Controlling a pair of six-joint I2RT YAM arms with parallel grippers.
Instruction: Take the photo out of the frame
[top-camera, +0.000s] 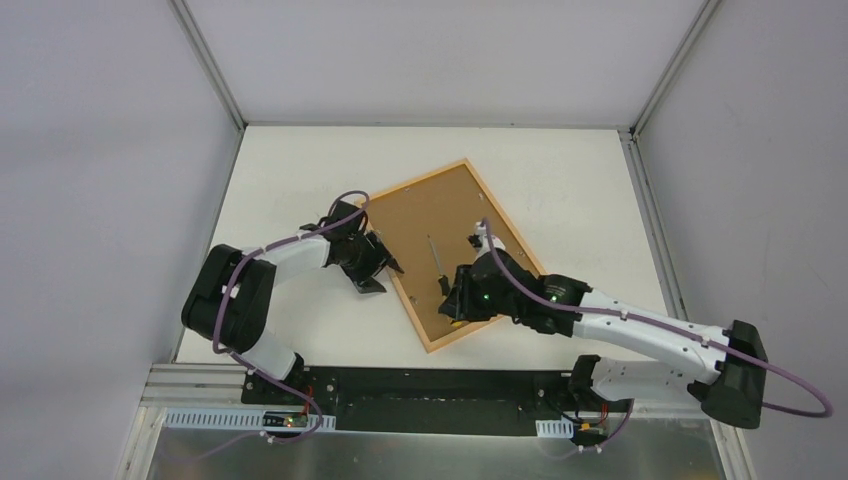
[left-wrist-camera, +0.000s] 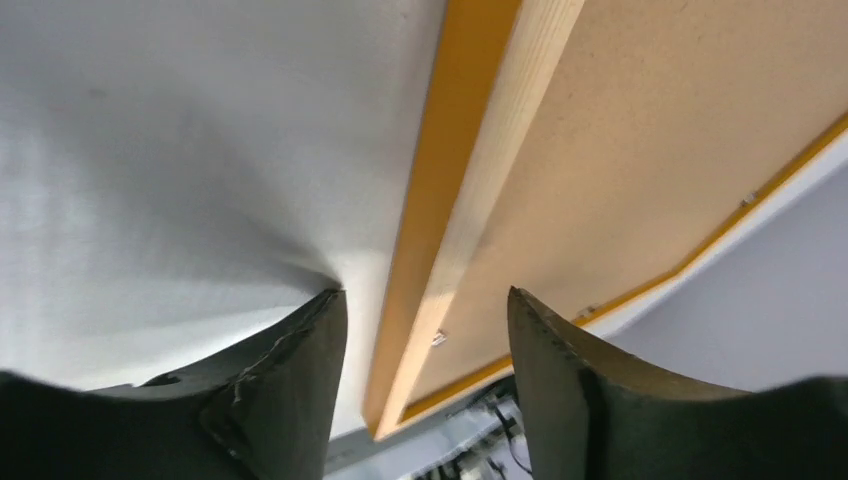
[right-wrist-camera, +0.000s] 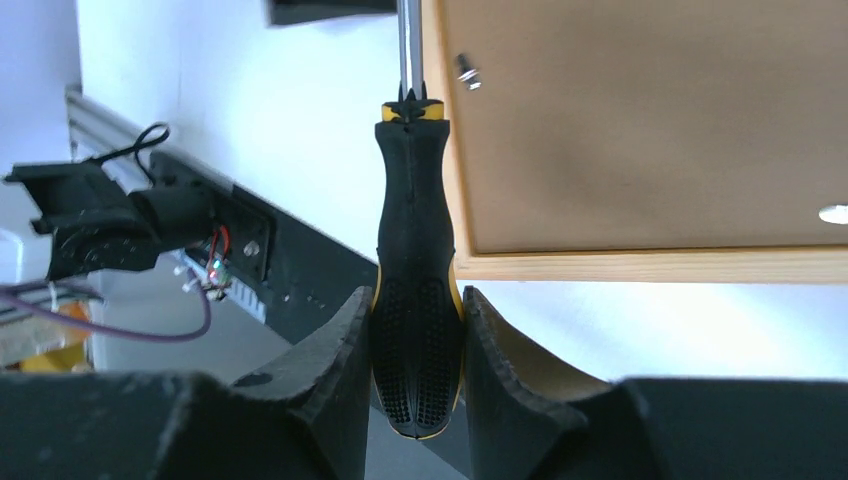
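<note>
**Screwdriver lined up on the frame's back**

The frame (top-camera: 415, 182) lies face down on the bench (top-camera: 290, 170), its long axis far-left to near-right. The photo is hidden, probably under the backing board (top-camera: 440, 215). The right tool (right-wrist-camera: 415, 300) clamps a screwdriver (right-wrist-camera: 415, 230) pointing along this axis. The left tool (left-wrist-camera: 425, 295) is open over the left edge.

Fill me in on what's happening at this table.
The frame lies face down on the table with its brown backing board up and in place, so the photo isn't visible. The right gripper is shut on a black-and-yellow screwdriver, held at the frame's near end. The left gripper is open, its fingers either side of the frame's left edge.
</note>
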